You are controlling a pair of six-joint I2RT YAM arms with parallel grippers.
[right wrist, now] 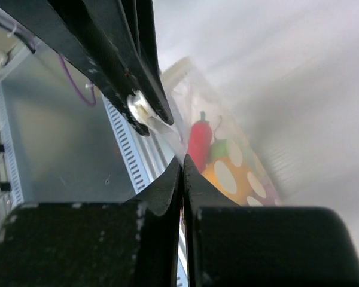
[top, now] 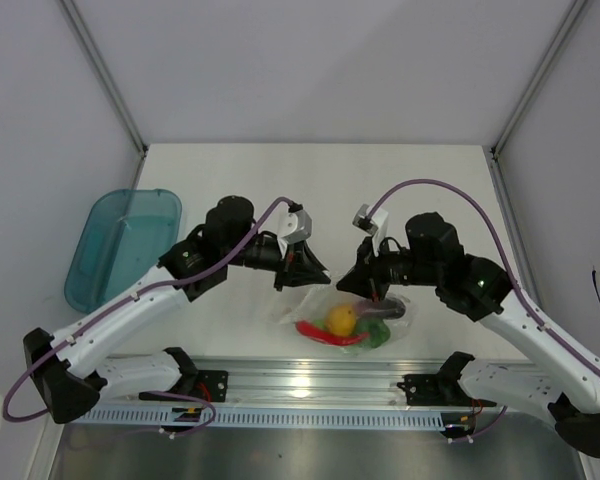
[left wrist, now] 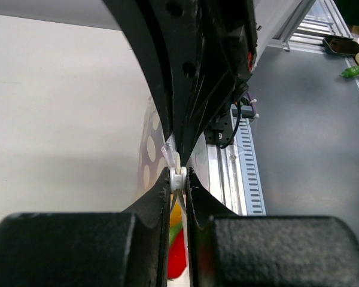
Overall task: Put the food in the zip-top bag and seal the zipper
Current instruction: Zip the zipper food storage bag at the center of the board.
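Near the tabletop's front edge, the zip-top bag hangs with the food inside, the left pincer clamped on its mouth edge and the right pincer shut on the film opposite, apparently holding the zipper taut for sealing.

- Zip-top bag: clear, crinkly, white-dotted, at the table's 6 o'clock edge, hanging by its mouth edge.
- Food inside: yellow pepper in the middle, red chili at its 6 o'clock, green vegetable at 4, purple eggplant at 2.
- Zipper: whether it is sealed cannot be told.
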